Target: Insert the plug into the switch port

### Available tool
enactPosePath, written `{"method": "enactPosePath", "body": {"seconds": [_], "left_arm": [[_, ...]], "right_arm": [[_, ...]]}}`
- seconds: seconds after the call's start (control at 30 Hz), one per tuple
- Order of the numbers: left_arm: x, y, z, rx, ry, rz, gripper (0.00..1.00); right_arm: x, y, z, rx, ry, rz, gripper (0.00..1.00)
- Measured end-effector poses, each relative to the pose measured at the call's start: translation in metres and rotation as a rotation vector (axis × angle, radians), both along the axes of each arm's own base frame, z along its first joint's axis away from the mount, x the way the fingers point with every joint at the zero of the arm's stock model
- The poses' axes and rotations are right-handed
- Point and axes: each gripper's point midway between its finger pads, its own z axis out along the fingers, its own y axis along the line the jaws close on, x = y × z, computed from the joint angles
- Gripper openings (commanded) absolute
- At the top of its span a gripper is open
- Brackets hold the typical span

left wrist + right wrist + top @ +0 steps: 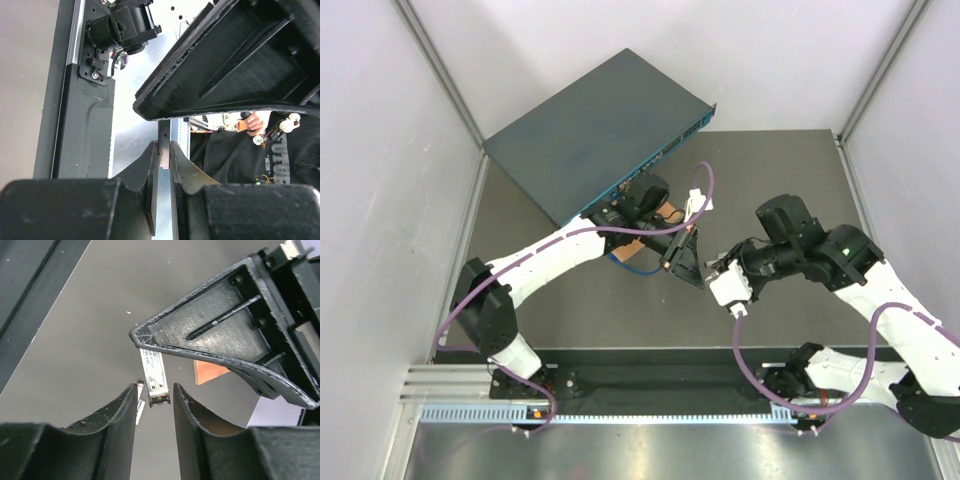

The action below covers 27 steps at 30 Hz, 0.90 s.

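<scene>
Dark mat (780, 180), white walls (380, 150); switch (590, 130) at 11 o'clock; left gripper (164, 150) pinching plug (154, 372) mid-mat; right gripper (155, 388) jaws spread, flanking plug tip. I'd centre plug, clamp squarely before left lets go.

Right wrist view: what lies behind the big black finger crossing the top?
A silver plug pokes out from behind the finger, its lower end within the open right gripper. A corner of an orange-brown board shows. The plug's upper end and most of the board are covered.

Overhead camera looks down; both close wrist cameras share the plug (154, 376).
</scene>
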Motion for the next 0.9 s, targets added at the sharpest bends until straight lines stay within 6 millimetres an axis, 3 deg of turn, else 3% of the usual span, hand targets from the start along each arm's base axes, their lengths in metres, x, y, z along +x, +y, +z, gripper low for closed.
{"method": "enactPosePath", "body": {"seconds": [0.1, 0.17, 0.2, 0.27, 0.33, 0.37, 0.47, 0.57, 0.73, 0.9], "left_arm": [[0.000, 0.000, 0.000, 0.001, 0.002, 0.000, 0.00], [0.000, 0.000, 0.000, 0.002, 0.003, 0.000, 0.00], [-0.001, 0.000, 0.000, 0.003, 0.004, 0.001, 0.00], [0.000, 0.000, 0.000, 0.006, 0.006, 0.003, 0.01], [0.000, 0.000, -0.001, 0.009, 0.005, 0.008, 0.14], [0.001, -0.001, -0.002, 0.010, 0.003, 0.010, 0.30], [0.003, 0.000, -0.002, 0.005, -0.018, 0.017, 0.58], [0.011, 0.002, 0.001, 0.001, -0.042, 0.044, 0.67], [0.049, 0.012, 0.024, -0.041, -0.102, 0.159, 0.73], [0.097, 0.026, 0.067, -0.122, -0.161, 0.304, 0.74]], "right_arm": [[0.000, 0.001, -0.003, -0.005, -0.002, 0.004, 0.26], [0.001, 0.002, -0.003, -0.009, -0.010, 0.003, 0.15], [0.002, 0.002, -0.004, -0.011, -0.010, 0.000, 0.05], [0.002, 0.001, -0.005, -0.019, -0.008, -0.005, 0.00], [0.002, 0.000, -0.006, -0.021, -0.008, -0.009, 0.00], [0.003, 0.000, -0.006, -0.023, -0.007, -0.012, 0.00], [0.005, 0.001, -0.006, -0.017, -0.004, -0.036, 0.00], [0.009, 0.001, -0.008, 0.001, 0.015, -0.095, 0.00], [0.008, -0.002, -0.011, 0.060, 0.074, -0.212, 0.00], [0.006, -0.004, 0.000, 0.182, 0.136, -0.344, 0.00]]}}
